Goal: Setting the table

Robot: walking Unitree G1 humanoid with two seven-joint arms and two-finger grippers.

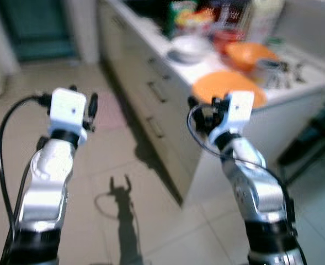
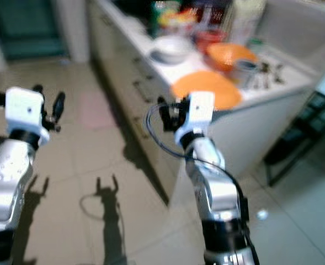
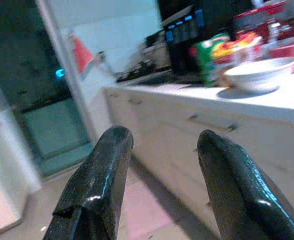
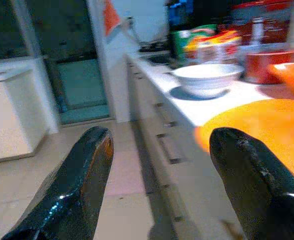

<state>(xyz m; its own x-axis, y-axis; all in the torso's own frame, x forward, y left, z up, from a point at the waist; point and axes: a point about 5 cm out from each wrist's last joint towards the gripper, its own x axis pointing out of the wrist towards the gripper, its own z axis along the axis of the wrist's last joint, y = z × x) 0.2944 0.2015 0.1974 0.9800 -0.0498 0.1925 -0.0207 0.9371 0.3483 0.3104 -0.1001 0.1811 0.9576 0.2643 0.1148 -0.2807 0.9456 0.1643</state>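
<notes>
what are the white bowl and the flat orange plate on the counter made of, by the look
The round white bowl looks like glazed ceramic: a smooth, thick rim with a soft sheen, though melamine is possible. The flat orange plate looks like matte plastic: even, saturated colour with no glare. Blur leaves both uncertain.

Parted jaws frame a white bowl (image 3: 259, 74) on the counter (image 3: 246, 102).

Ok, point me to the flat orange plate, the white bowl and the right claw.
Flat orange plate (image 1: 228, 85), left eye view, middle of its top face.
White bowl (image 4: 206, 77), right wrist view, outer side wall.
Right claw (image 4: 159, 165), right wrist view, midway between its open fingertips.
</notes>
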